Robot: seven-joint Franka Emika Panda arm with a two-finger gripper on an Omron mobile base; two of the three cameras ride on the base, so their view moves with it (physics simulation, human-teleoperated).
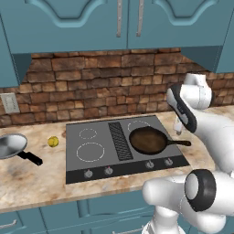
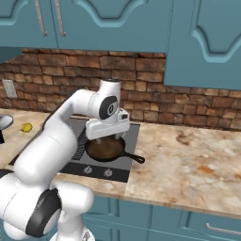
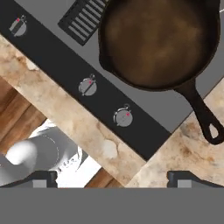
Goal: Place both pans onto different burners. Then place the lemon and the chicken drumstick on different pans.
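The dark brown pan (image 1: 147, 140) (image 2: 104, 149) (image 3: 157, 43) rests on the front right burner of the cooktop (image 1: 105, 160), its black handle (image 3: 203, 116) reaching out over the counter. My gripper (image 1: 179, 130) (image 2: 107, 136) (image 3: 112, 179) hangs open high above the cooktop's front edge, in front of that pan, and holds nothing. The two left burners (image 1: 90, 151) are bare. The silver pan (image 1: 10, 145) (image 2: 4, 121) lies on the counter far to the left of the cooktop. Between it and the cooktop sits the lemon (image 1: 53, 141) (image 2: 27, 127). The chicken drumstick is hidden.
A black ribbed vent strip (image 1: 120, 140) divides the cooktop, and several knobs (image 3: 87, 85) line its front edge. A brick wall and teal cabinets stand behind. Marbled counter (image 2: 188, 155) stretches to the right of the cooktop. A wall outlet (image 1: 9, 103) is at far left.
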